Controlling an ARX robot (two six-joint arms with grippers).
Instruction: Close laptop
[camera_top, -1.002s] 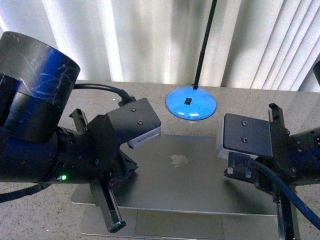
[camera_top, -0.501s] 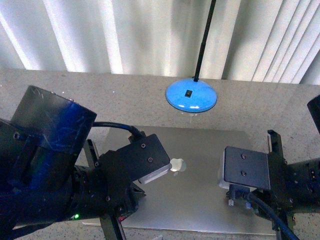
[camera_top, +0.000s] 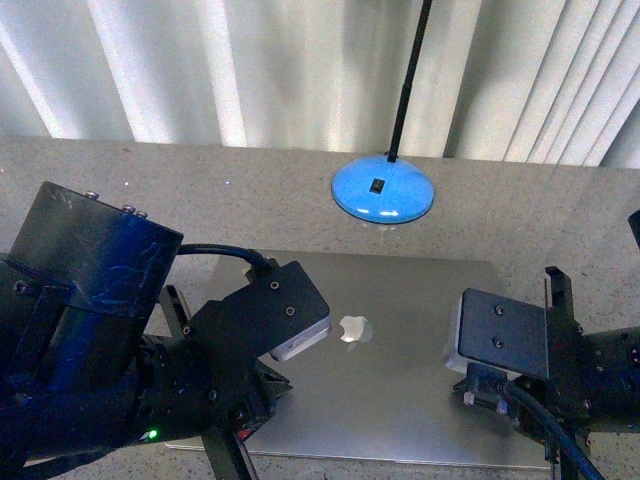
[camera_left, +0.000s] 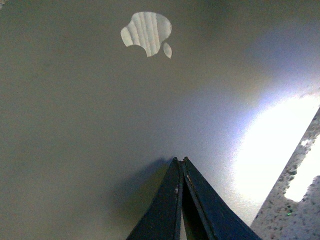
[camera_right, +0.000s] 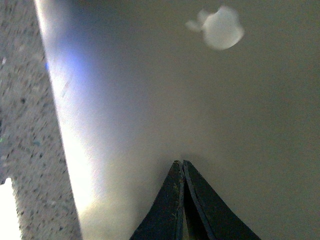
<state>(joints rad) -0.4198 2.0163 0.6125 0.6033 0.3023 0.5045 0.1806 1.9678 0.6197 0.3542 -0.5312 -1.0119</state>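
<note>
The silver-grey laptop (camera_top: 410, 340) lies on the table with its lid down flat, and the apple logo (camera_top: 354, 328) faces up. Its keyboard, trackpad and screen are hidden. My left gripper (camera_left: 180, 160) is shut and empty, with its tips at the lid surface on the left part of the lid. My right gripper (camera_right: 181, 162) is shut and empty, with its tips at the lid on the right part. The logo also shows in the left wrist view (camera_left: 147, 34) and in the right wrist view (camera_right: 220, 27).
A blue round lamp base (camera_top: 383, 195) with a thin black pole (camera_top: 410, 70) stands just behind the laptop. The speckled stone table (camera_top: 120, 190) runs back to white curtains (camera_top: 250, 70). Both arms fill the lower corners of the front view.
The lid has gone down from partly open to flat, and the trackpad and front deck are now covered. Both arms moved down with it and shifted slightly.
</note>
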